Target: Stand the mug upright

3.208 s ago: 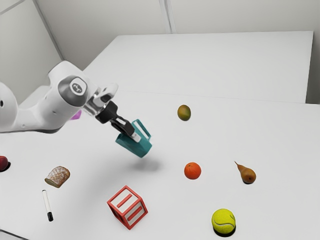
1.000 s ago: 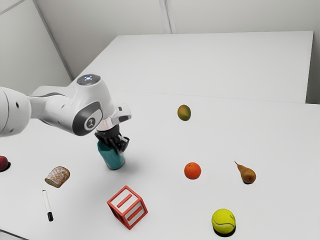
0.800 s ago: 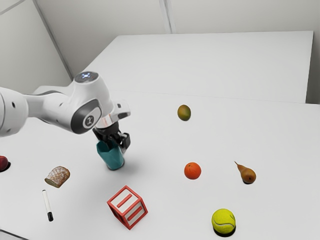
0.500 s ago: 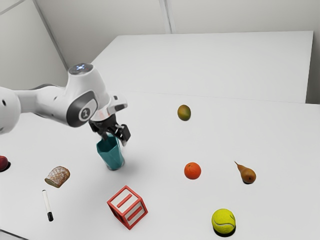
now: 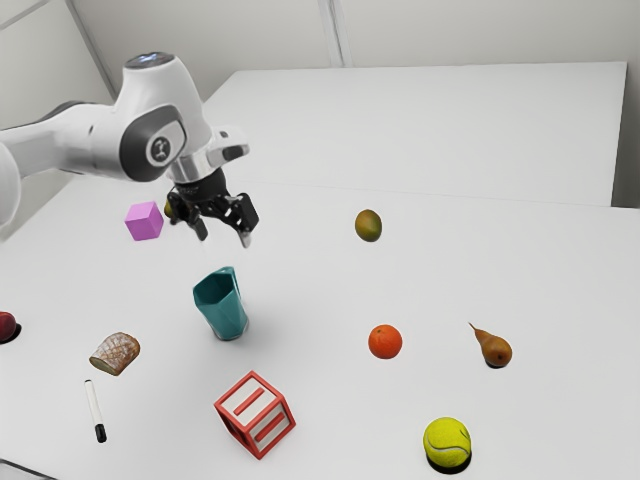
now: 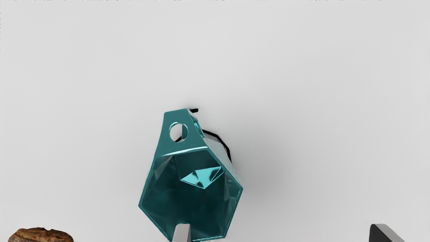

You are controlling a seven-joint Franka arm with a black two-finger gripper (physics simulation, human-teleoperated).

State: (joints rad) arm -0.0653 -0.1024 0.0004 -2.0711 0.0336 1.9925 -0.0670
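The teal mug (image 5: 224, 308) stands mouth-up on the table (image 5: 310, 285), left of centre in the exterior view, below the widely spread gripper (image 5: 225, 241), whose fingers should clear rim and handle, lest they tip it

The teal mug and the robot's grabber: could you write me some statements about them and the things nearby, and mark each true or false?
1. The mug stands with its open end up. True.
2. The gripper is closed around the mug. False: the gripper is above the mug with its two fingers spread apart, holding nothing.
3. The mug has a handle. True.
4. The marker is inside the mug. False: the marker lies on the table, near the bread.
5. The tennis ball is yellow-green. True.
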